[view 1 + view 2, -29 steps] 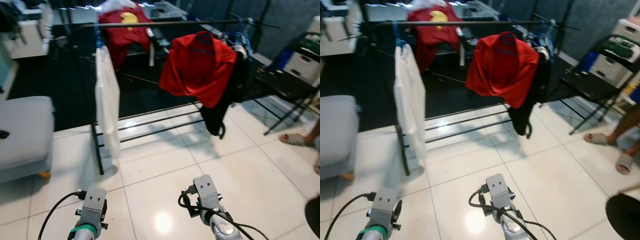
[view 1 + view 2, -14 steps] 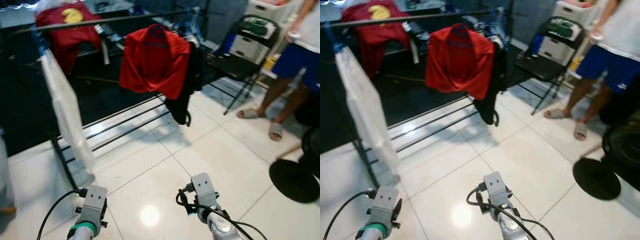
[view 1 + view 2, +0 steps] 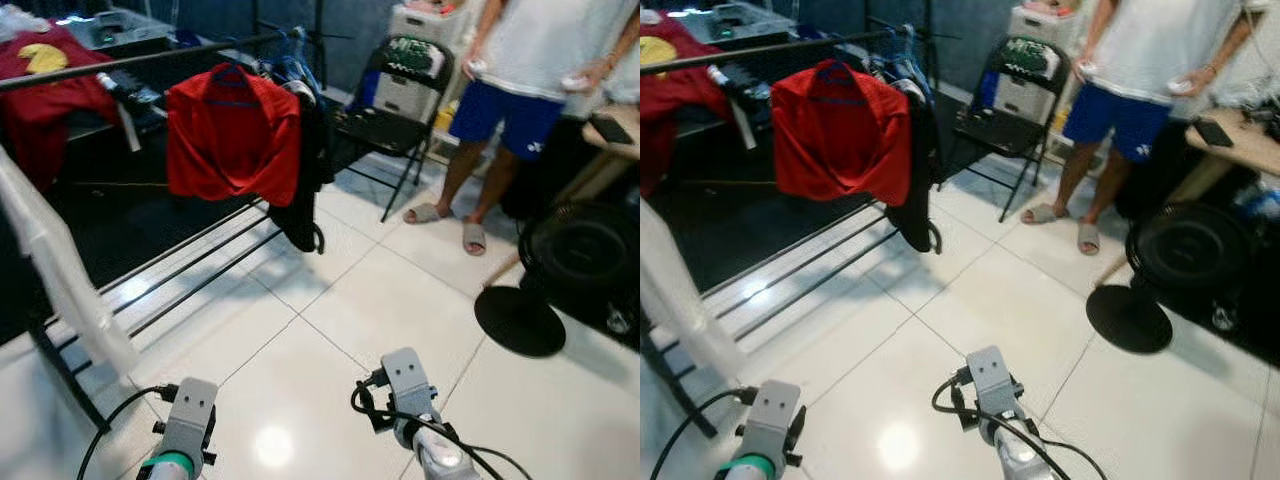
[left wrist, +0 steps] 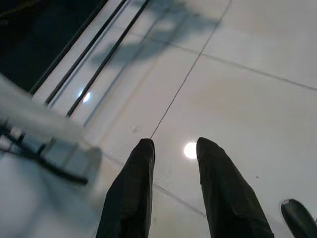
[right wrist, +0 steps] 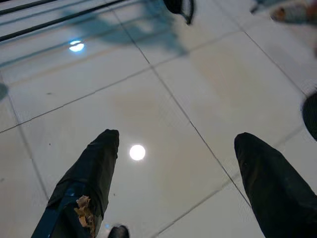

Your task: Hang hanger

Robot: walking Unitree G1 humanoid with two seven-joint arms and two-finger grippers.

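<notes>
A clothes rack's dark rail (image 3: 130,60) runs across the back left. On it hang a red shirt (image 3: 232,135), a black garment (image 3: 305,180) and several blue hangers (image 3: 290,45) bunched at the rail's right end. A white garment (image 3: 50,260) hangs at the near left. Both arms are held low over the white tiled floor, well short of the rack. My left gripper (image 4: 173,146) is open by a narrow gap with nothing in it. My right gripper (image 5: 181,136) is open wide and holds nothing.
A person (image 3: 520,80) in blue shorts and sandals stands at the back right beside a black folding chair (image 3: 390,120). A black floor fan (image 3: 575,250) with a round base (image 3: 520,320) stands at the right. Another red shirt (image 3: 40,80) lies behind the rack.
The camera has swung to the right: the rack now sits at the left of the view, and the person and fan have come into view. Both arms hold the same pose.
</notes>
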